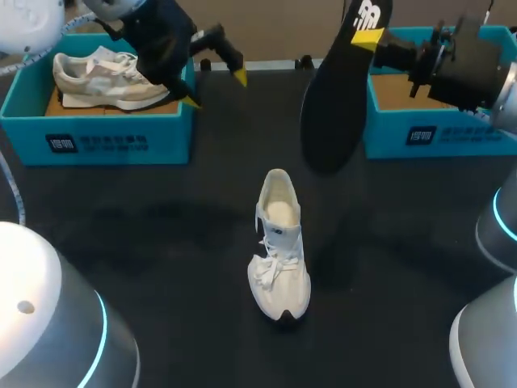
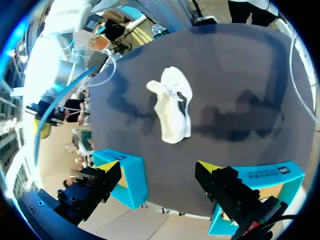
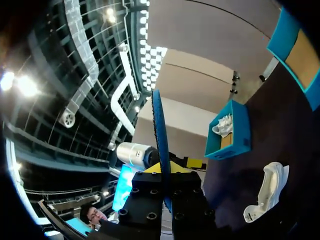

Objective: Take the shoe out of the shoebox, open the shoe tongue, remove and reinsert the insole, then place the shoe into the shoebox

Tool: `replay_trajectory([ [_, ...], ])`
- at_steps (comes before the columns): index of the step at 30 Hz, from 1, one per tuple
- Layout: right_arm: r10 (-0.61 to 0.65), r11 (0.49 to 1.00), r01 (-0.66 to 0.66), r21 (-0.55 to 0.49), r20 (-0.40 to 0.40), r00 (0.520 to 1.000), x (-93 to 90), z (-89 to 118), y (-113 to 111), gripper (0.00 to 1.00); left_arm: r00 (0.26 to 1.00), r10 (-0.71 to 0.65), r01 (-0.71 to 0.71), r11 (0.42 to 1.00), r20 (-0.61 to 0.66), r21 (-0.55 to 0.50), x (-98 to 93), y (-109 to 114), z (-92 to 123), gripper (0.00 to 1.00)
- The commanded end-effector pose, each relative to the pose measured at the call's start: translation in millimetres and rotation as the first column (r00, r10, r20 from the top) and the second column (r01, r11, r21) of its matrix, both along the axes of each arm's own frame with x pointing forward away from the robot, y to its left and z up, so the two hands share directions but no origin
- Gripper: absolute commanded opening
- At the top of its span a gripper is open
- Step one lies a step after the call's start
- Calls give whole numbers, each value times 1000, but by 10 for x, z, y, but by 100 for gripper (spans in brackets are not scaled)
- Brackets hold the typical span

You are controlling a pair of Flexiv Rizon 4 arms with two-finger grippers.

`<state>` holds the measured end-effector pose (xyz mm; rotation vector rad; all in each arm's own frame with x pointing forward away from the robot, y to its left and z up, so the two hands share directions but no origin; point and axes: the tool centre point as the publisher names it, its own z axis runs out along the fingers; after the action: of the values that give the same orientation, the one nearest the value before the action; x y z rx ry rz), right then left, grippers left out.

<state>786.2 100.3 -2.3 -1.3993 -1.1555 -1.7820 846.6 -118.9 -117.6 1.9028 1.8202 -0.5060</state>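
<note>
Black insole hung from right gripper, pinched at its upper end, far right of centre: likely light, floppy. White shoe stood at centre; left gripper gaped empty, far left. Brace shoe's collar.

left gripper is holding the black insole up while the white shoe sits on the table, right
No: the head view shows the right gripper holding the black insole up; the left gripper is open and empty. The white shoe does sit on the table.
</note>
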Motion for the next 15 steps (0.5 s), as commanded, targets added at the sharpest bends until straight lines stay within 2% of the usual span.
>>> replay_trajectory([
  [1,59,998,-61,-24,-69,996,295,92,67,0,999,0,6,990,45,-137,-36,110,-1,100],
  [8,81,997,-80,13,-189,979,476,207,119,0,995,10,20,958,101,-285,-36,146,145,100],
  [15,140,989,-117,90,-312,940,602,135,240,0,994,34,9,918,102,-397,-32,133,265,100],
])
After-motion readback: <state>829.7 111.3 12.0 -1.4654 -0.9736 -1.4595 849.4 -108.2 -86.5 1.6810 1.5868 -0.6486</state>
